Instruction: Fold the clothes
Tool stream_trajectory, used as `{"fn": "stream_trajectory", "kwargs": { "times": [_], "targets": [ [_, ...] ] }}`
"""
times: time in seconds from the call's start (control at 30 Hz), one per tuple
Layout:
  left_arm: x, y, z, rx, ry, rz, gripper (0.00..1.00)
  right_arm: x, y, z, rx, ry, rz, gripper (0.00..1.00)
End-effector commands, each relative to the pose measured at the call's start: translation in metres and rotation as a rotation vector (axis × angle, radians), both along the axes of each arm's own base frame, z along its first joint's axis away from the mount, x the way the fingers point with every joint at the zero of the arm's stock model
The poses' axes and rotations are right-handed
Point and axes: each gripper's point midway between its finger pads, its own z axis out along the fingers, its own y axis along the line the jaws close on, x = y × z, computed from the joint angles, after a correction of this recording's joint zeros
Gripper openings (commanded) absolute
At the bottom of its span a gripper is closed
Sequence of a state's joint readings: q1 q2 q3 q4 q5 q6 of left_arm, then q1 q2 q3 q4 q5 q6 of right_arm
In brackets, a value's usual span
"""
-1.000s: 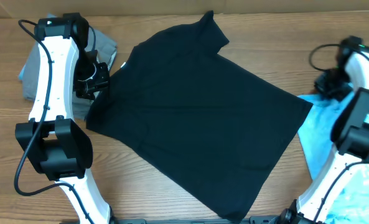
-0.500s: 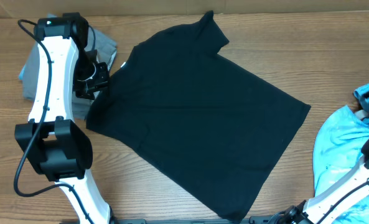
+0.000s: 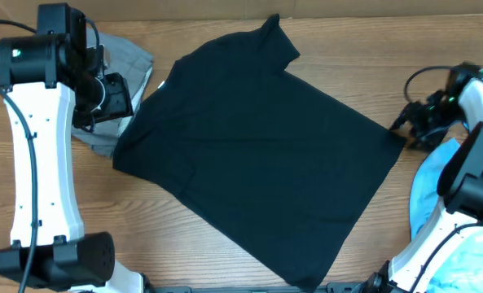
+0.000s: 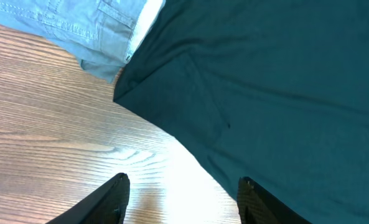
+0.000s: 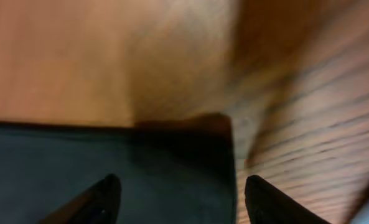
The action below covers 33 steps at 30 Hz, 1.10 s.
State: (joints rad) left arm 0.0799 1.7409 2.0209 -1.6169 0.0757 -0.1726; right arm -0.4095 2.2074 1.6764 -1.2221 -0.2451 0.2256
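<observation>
The black T-shirt (image 3: 257,155) lies spread flat and slanted across the middle of the table, with a small white neck label (image 3: 161,84) at its left edge. My left gripper (image 3: 120,98) hovers open just left of the neck, beside the grey trousers (image 3: 135,61). In the left wrist view that gripper (image 4: 184,190) is open above bare wood, the shirt's edge (image 4: 265,93) is under the right finger, and the trousers (image 4: 78,25) are beyond. My right gripper (image 3: 400,122) stands open over the shirt's right hem corner (image 5: 172,168). The light-blue shirt (image 3: 436,187) lies bunched at the right.
The wooden table (image 3: 184,244) shows in front of and behind the shirt. My right arm's base (image 3: 436,252) stands left of the light-blue shirt at the lower right. The left arm's base (image 3: 54,260) is at the lower left. A cable (image 3: 424,77) loops near the right wrist.
The right gripper pulled the light-blue shirt off to the right, opened, and came back to the black shirt's right corner. The left arm lifted and swung left, its gripper opening wider.
</observation>
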Motion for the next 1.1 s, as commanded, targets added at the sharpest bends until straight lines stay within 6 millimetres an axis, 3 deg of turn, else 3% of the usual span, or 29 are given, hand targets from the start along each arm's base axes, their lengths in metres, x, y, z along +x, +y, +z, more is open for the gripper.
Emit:
{"fn": "stream_trajectory", "kwargs": {
  "times": [0.0,0.13,0.17,0.3,0.43,0.47,0.5,0.53,0.7,0.83,0.97,1.07],
  "targets": [
    [-0.001,-0.004,0.007,-0.005,-0.024,-0.027,0.59,-0.015,0.0,-0.012,-0.047,0.052,-0.027,0.54],
    [0.0,-0.006,0.007,-0.012,-0.028,-0.033,0.59,-0.005,-0.004,-0.021,-0.068,0.004,-0.045,0.09],
    [0.0,-0.007,0.007,-0.015,-0.031,-0.033,0.6,0.005,-0.008,-0.022,-0.086,-0.04,-0.047,0.04],
    [0.004,-0.007,0.008,-0.015,-0.046,-0.034,0.6,0.061,-0.038,-0.009,-0.176,-0.267,-0.077,0.04],
    [0.004,-0.008,0.008,-0.021,-0.045,-0.035,0.6,0.105,-0.072,0.035,-0.236,-0.437,-0.15,0.04],
    [0.004,-0.008,0.008,-0.021,-0.045,-0.035,0.6,0.111,-0.074,0.045,-0.233,-0.466,-0.15,0.15],
    [0.004,-0.008,0.008,-0.021,-0.045,-0.035,0.61,0.119,-0.073,0.057,-0.218,-0.5,-0.133,0.51],
    [0.004,-0.008,0.008,-0.021,-0.045,-0.035,0.61,0.122,-0.07,0.065,-0.203,-0.525,-0.097,0.7],
    [0.0,-0.008,0.007,-0.022,-0.029,-0.035,0.57,0.123,-0.058,0.115,-0.149,-0.556,-0.051,0.77],
    [-0.007,-0.008,0.011,-0.018,-0.023,-0.034,0.52,0.111,-0.041,0.171,-0.096,-0.591,-0.039,0.77],
    [-0.018,0.004,0.025,0.052,-0.061,-0.006,0.52,0.086,-0.017,0.229,-0.096,-0.65,0.006,0.77],
    [-0.029,0.013,0.039,0.11,-0.1,0.015,0.58,0.059,0.005,0.272,-0.112,-0.695,0.04,0.77]
  ]
}}
